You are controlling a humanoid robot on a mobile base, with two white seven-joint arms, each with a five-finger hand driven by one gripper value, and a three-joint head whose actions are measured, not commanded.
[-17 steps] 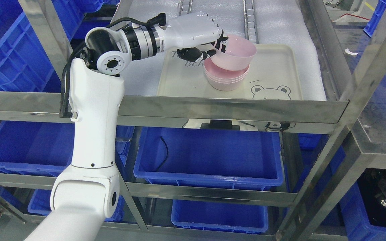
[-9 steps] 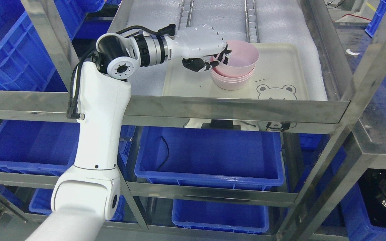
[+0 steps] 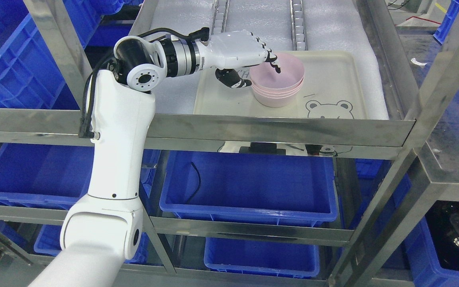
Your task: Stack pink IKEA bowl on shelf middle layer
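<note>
A stack of pink bowls (image 3: 279,93) stands on a cream tray (image 3: 333,79) with a bear drawing, on the steel shelf's layer. The top pink bowl (image 3: 289,71) sits nested level in the stack. My left hand (image 3: 262,75) hovers at the stack's left rim, open. Its fingers (image 3: 271,59) reach over the rim into the top bowl, and the thumb (image 3: 235,81) hangs apart outside the wall. Nothing is held. The right arm does not show.
The shelf's front steel rail (image 3: 253,129) runs just below the tray. Slanted steel posts (image 3: 424,99) stand at right and left. White foam sheet (image 3: 333,24) and roller tracks (image 3: 298,24) lie behind the tray. Blue bins (image 3: 249,187) fill the lower layers and surroundings.
The tilted top bowl came down and settled into the stack. My left hand's fingers opened and let go of its rim. The view also shifted slightly.
</note>
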